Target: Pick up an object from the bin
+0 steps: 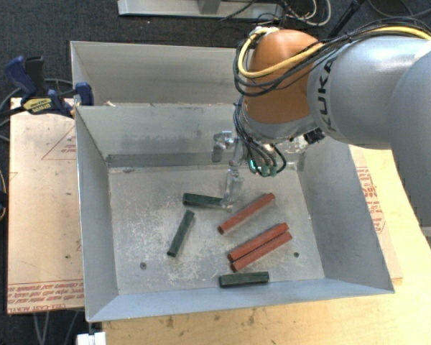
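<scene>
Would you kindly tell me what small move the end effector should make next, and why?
Probably a slight shift toward the view's left, then down: the end effector hangs by the right end of the dark green flat bar, beside the upper reddish-brown bar.

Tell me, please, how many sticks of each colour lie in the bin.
Dark green sticks: 3
Red-brown sticks: 3
Total: 6
</scene>
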`<state>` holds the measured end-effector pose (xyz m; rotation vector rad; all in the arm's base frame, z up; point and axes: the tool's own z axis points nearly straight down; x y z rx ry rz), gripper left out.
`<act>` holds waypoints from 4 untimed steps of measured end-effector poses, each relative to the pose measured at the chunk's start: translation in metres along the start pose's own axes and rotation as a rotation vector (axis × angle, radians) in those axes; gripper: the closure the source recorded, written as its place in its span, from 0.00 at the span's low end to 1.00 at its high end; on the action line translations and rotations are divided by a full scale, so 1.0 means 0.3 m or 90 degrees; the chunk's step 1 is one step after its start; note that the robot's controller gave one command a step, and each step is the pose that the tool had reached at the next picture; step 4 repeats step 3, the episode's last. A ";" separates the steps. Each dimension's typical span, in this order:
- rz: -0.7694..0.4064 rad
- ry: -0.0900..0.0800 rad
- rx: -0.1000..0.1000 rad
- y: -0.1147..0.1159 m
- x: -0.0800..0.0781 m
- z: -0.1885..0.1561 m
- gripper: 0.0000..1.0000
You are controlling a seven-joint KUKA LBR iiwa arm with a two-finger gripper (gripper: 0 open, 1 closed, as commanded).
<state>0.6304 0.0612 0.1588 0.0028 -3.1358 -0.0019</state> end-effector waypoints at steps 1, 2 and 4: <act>0.204 -0.002 -0.001 -0.077 0.036 0.285 0.00; 0.203 -0.005 -0.001 -0.076 0.033 0.281 1.00; 0.053 -0.010 0.000 -0.074 0.074 -0.172 1.00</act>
